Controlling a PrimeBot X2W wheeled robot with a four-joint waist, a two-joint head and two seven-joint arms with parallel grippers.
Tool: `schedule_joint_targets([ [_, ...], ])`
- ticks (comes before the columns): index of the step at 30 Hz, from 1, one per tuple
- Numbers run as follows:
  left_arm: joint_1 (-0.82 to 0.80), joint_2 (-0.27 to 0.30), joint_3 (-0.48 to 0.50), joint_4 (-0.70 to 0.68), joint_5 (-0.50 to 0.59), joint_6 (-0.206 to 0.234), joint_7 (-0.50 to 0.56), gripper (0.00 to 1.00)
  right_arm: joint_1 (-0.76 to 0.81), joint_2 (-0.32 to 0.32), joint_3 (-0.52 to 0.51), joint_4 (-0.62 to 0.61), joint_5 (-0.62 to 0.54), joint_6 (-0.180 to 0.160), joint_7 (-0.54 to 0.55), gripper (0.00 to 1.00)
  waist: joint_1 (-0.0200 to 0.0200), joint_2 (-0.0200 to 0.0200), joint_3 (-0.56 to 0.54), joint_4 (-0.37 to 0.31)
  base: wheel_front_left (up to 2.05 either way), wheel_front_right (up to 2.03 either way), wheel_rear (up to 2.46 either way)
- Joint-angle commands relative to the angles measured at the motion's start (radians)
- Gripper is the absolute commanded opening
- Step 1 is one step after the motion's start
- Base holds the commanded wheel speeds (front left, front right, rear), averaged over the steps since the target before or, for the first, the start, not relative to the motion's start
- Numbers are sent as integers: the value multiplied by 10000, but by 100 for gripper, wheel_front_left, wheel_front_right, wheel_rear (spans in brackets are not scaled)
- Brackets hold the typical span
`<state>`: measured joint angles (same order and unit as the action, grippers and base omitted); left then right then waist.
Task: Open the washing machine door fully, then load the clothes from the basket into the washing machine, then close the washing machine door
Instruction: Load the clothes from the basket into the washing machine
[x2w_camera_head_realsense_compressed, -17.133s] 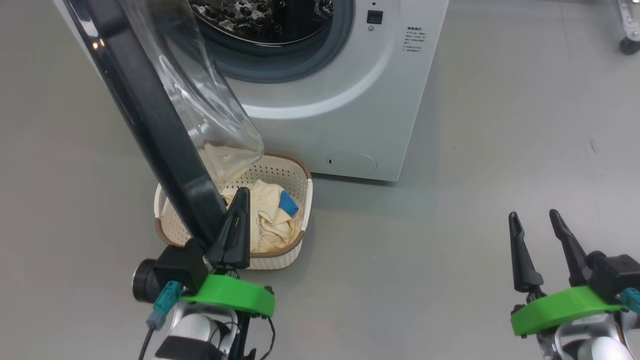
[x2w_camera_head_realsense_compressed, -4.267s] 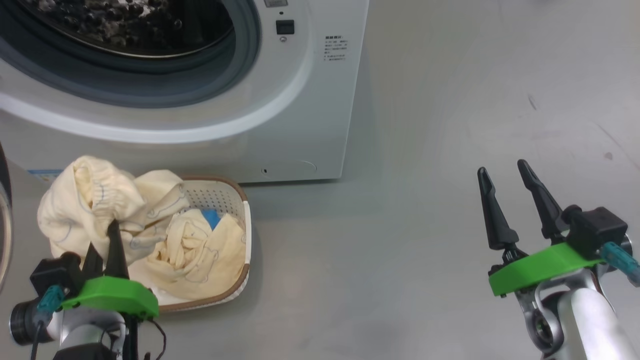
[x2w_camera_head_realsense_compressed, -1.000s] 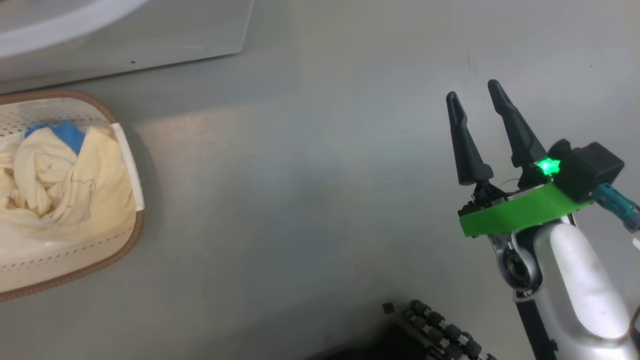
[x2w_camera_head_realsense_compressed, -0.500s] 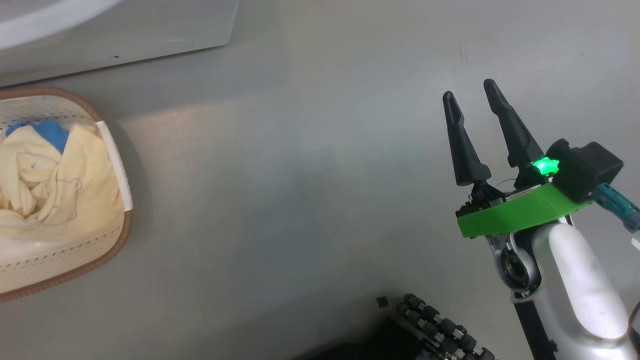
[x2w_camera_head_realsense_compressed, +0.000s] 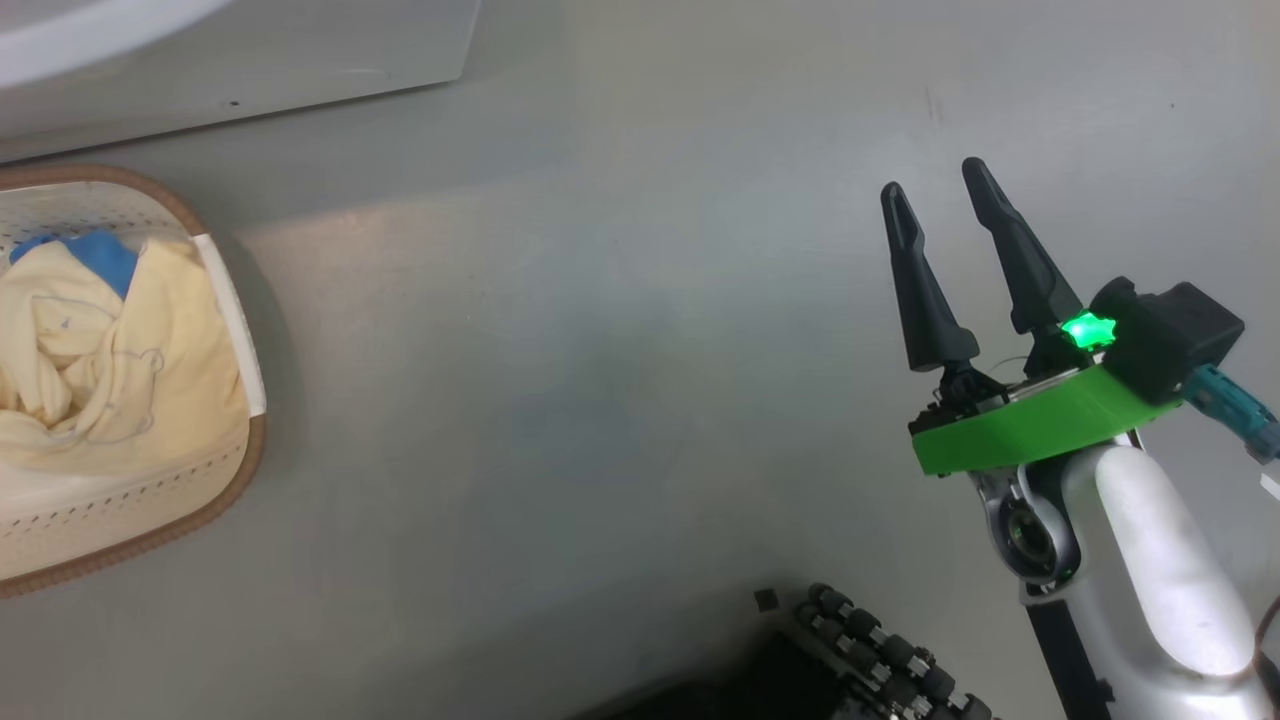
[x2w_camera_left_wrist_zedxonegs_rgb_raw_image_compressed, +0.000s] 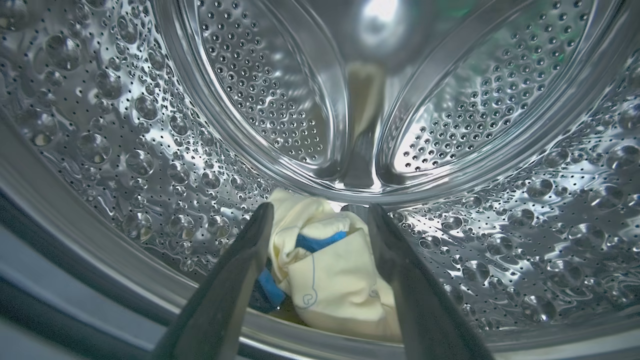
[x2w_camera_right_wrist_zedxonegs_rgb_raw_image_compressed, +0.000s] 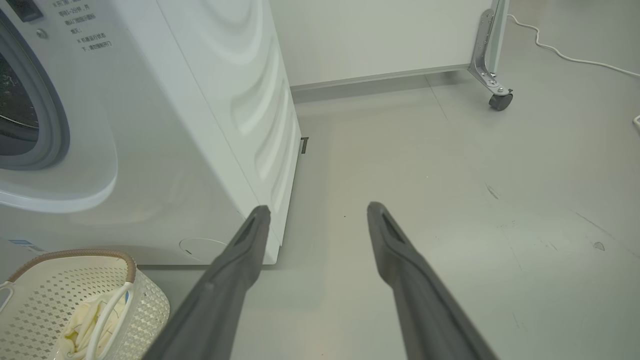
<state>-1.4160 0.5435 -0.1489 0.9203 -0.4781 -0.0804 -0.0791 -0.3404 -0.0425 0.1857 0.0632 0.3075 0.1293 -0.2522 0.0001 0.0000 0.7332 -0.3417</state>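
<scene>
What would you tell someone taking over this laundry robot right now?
Left claw: open, inside the steel drum, a cream garment lying loose at the drum's bottom.
Right claw: open, empty, above the grey floor.
Basket at the washing machine's foot, cream clothes in it.
Done: door open, one garment loaded.
Left: load the rest, close the door.

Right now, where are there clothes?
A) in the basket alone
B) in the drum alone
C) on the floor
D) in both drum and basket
D: a cream garment lies low in the drum past the open left gripper, and more clothes sit in the basket.
</scene>
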Motion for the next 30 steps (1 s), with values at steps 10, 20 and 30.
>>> schedule_joint_targets([
  [10, -26, 108, -47, 196, -178, -77, -290, 100, -111, -77, 4, -240, 30, 14, -95, 100, -1, 0, -47, 203, 0, 0, 0],
  [20, 1744, -528, -108, 194, -301, 243, -1292, 100, 47, -77, -226, -152, -300, 14, -95, 100, -1, 0, -738, 645, 0, 0, 0],
  [30, 4577, -1214, -25, -1932, -124, 1010, -1803, 100, 412, -77, -502, -62, -692, 14, -95, 100, -1, 0, -1607, 1225, 0, 0, 0],
])
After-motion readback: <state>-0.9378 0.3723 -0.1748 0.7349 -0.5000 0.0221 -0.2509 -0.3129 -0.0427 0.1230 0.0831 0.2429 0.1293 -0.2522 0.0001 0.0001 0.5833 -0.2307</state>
